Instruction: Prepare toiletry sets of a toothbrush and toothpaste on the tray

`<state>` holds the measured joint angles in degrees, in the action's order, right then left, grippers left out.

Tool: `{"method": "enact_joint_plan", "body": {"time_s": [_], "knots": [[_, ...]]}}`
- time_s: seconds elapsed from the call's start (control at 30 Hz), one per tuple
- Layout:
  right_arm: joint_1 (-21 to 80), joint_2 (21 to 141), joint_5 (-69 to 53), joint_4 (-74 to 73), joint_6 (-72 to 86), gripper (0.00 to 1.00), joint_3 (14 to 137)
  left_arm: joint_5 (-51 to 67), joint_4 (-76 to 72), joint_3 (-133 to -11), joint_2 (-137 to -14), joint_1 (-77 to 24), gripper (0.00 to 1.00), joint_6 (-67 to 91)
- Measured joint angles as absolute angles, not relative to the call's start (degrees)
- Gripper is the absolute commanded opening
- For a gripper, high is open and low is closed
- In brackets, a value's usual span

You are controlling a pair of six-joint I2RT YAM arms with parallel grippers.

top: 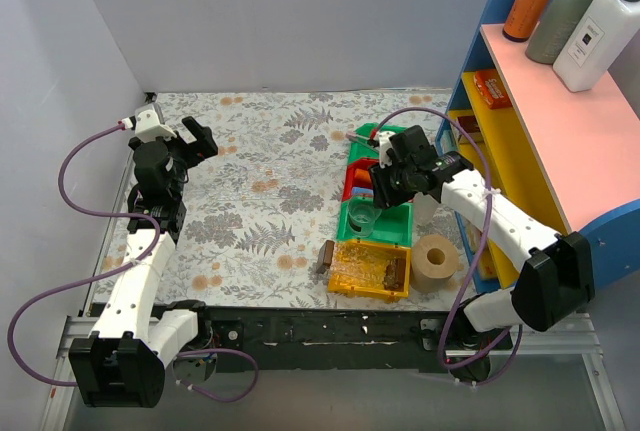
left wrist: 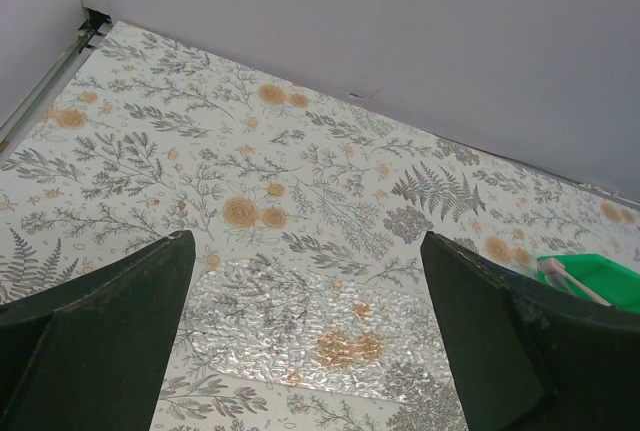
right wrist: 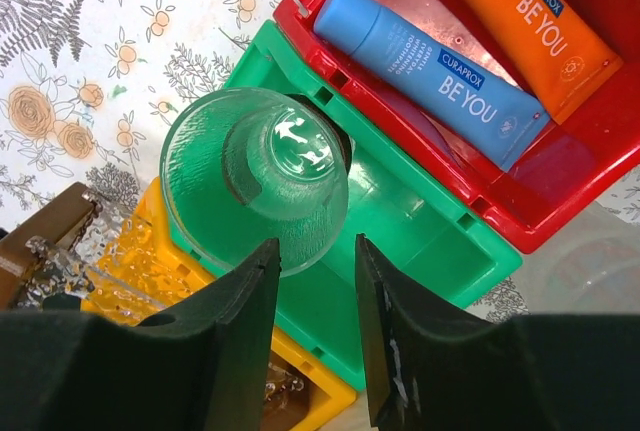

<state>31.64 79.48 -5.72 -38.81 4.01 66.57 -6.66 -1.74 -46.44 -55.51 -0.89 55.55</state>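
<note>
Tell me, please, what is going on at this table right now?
The right gripper is poised at the rim of a clear glass cup in the green bin, jaws set narrow; whether it grips is unclear. The blue toothpaste lies in the red bin beside an orange tube, not yet on the tray. The left gripper hangs open above the table.

Beyond the jaws of the right gripper, the orange tube is cut by the upper edge. The near rim of the glass cup is partly covered by the jaws, so no grip can be confirmed.
</note>
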Motion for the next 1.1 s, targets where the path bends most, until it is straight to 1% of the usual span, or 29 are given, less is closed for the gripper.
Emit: {"method": "enact_joint_plan", "body": {"time_s": [0.33, 0.37, 0.67, 0.73, 0.83, 0.87, 0.97, 1.1], "knots": [[31.6, 82.1, -3.8, -36.6, 6.3, 0.37, 64.7, -6.7, -1.7, -46.4, -55.5, -0.9, 0.98, 55.5], [31.6, 82.1, -3.6, -36.5, 6.4, 0.34, 64.6, -6.7, -1.7, -46.4, -55.5, -0.9, 0.98, 55.5], [31.6, 84.4, -2.2, -34.0, 7.4, 0.29, 64.6, -6.7, -1.7, -46.4, -55.5, -0.9, 0.98, 55.4], [31.6, 85.1, -2.0, -34.0, 7.4, 0.26, 64.6, -6.7, -1.7, -46.4, -55.5, -0.9, 0.98, 55.3], [31.6, 85.3, -1.8, -33.9, 7.5, 0.19, 64.6, -6.7, -1.7, -46.4, -55.5, -0.9, 0.98, 55.3], [31.6, 85.3, -1.8, -33.8, 7.6, 0.12, 64.6, -6.7, -1.7, -46.4, -55.5, -0.9, 0.98, 55.3], [31.8, 85.3, -1.8, -33.5, 7.6, 0.01, 64.6, -6.7, -1.7, -46.4, -55.5, -0.9, 0.98, 55.3], [31.8, 85.4, -2.1, -33.6, 7.8, 0.01, 64.7, -6.7, -1.7, -46.4, -55.5, -0.9, 0.98, 55.2]]}}
